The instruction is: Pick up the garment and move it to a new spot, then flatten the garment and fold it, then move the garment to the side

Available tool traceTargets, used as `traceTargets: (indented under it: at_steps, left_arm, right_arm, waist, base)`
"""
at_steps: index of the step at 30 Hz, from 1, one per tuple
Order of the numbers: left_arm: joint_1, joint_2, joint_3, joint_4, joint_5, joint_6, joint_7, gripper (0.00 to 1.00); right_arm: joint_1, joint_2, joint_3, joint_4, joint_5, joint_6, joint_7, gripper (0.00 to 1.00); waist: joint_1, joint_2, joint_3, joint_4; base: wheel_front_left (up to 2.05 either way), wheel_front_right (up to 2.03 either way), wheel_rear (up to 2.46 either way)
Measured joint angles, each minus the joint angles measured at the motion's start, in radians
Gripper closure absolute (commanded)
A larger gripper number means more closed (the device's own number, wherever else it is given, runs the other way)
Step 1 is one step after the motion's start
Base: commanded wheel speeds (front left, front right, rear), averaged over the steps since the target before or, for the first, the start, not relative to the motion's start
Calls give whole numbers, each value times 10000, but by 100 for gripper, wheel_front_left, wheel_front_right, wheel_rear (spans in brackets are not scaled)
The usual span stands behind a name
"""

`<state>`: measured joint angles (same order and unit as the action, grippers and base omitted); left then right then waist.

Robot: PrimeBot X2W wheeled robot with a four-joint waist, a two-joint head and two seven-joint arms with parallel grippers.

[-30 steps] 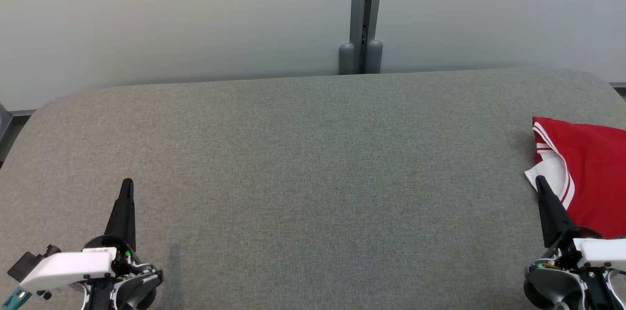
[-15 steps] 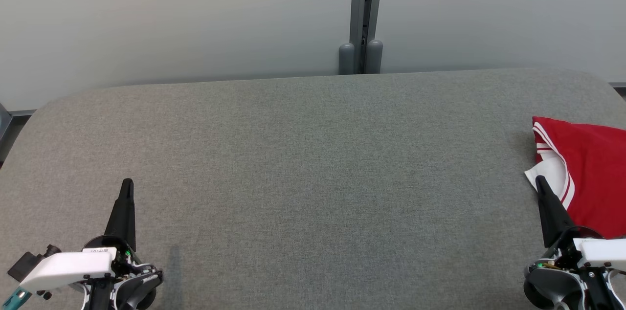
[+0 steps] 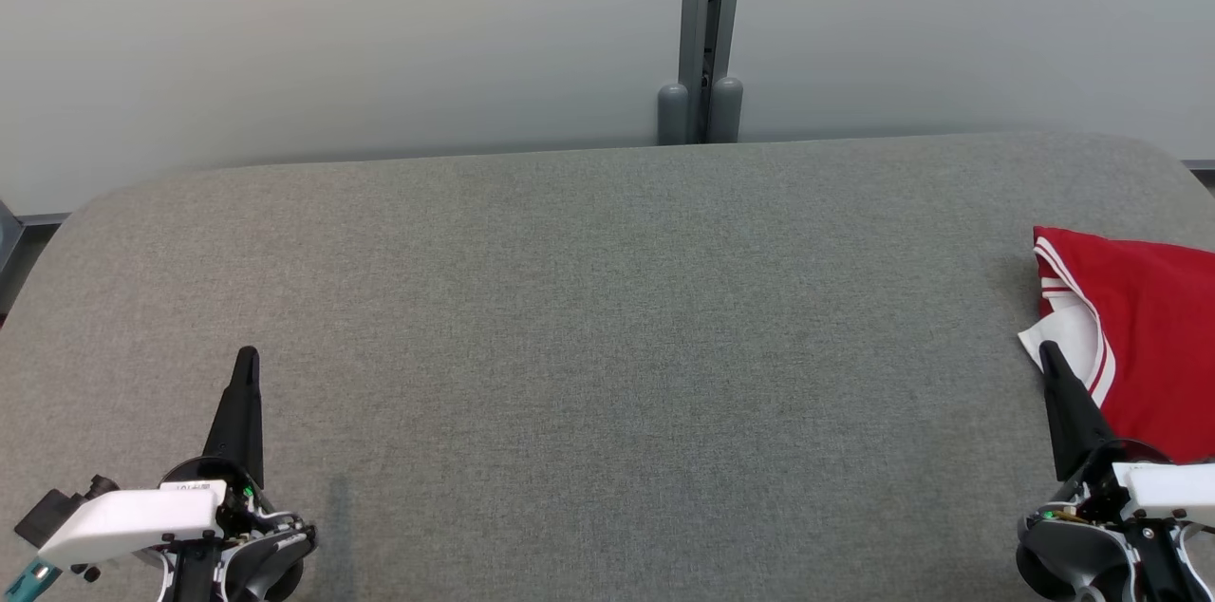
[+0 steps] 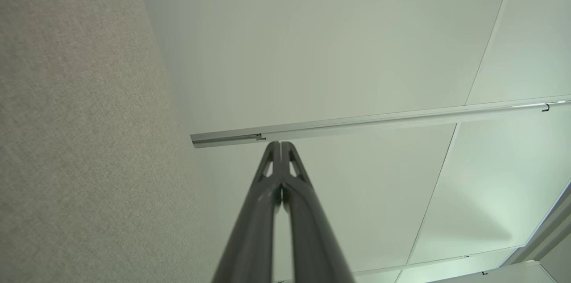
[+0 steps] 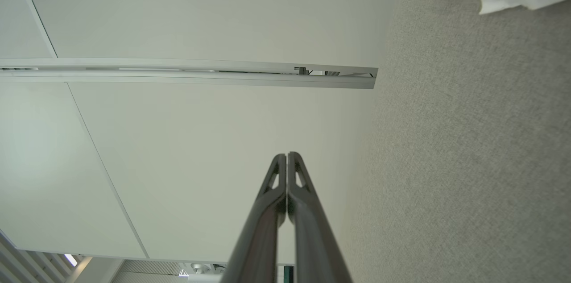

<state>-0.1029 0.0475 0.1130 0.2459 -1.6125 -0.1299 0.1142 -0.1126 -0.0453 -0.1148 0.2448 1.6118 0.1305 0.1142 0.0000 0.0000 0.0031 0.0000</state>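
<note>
Lying at the right edge of the head view, the red garment with white trim (image 3: 1144,327) rests on the grey fabric-covered table (image 3: 607,327). The left gripper (image 3: 247,355) at lower left and the right gripper (image 3: 1048,350) at lower right both have their fingers pressed together, holding nothing. The right gripper's tip is just beside the garment's white corner.

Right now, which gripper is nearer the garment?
The right gripper, its tip by the red garment; the left gripper stands far across the table.

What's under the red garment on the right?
The red garment lies on the grey padded table, with a white layer poking out beneath its striped edge. Anything else beneath is covered.
</note>
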Motion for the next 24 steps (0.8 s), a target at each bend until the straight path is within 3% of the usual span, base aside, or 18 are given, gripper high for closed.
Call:
traceTargets:
  at_steps: [24]
  left_arm:
    - [0,0,0,-2,0,0,0,100]
  right_arm:
    - [0,0,0,0,0,2,0,100]
  waist:
    - [0,0,0,0]
  base:
    - [0,0,0]
